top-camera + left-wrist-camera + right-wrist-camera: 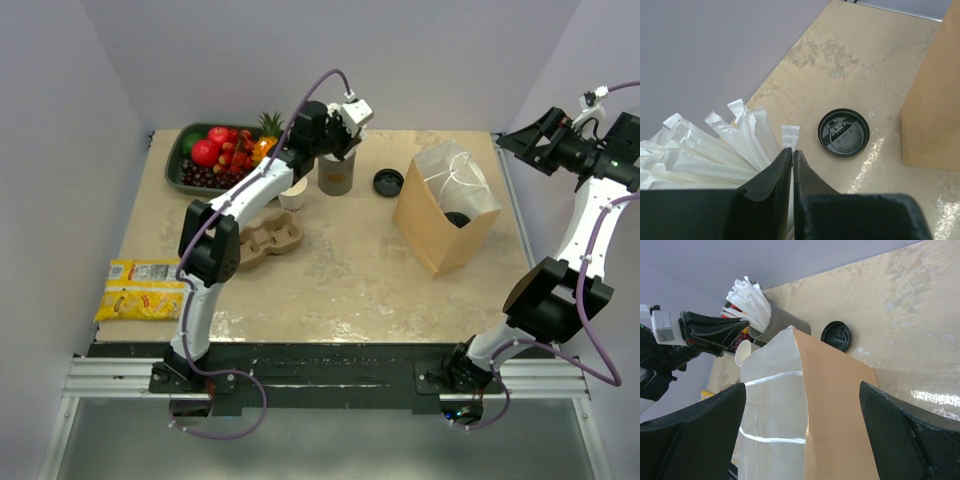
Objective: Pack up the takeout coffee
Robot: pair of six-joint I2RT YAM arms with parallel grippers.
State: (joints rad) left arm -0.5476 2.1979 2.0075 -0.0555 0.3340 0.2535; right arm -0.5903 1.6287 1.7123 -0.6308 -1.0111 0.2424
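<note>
Reaching to the far edge of the beige marble-patterned table (340, 290), the left arm is shown over a grey cylindrical cup (337, 180) packed with white paper-wrapped straws (715, 150). The left gripper (793, 152) is seen with its two black fingers drawn almost together. A single wrapped straw (790, 134) is pinched between them, its upper end standing free above the tips.

The small white paper cup (293, 196) is found upright and uncovered, just beside the grey cup on its left, nearer side, and is touched by neither gripper. The round black plastic lid (843, 132) is laid flat on the table apart from that cup, between the grey cup and the tall brown paper bag (440, 235). The bag is stood open-mouthed toward the right edge, with white cord handles. A dark round shape (457, 219) is visible inside it, but what it is cannot be told.

The right gripper (802, 386) is held off the far right corner, facing the bag, with its fingers spread wide and gripping nothing.

A brown moulded-pulp two-cup carrier (268, 240) is placed left of centre. A dark green tray (178, 165) of mixed fruit is set in the far left corner. A yellow printed packet (140, 290) is laid at the left edge, toward the near corner.
</note>
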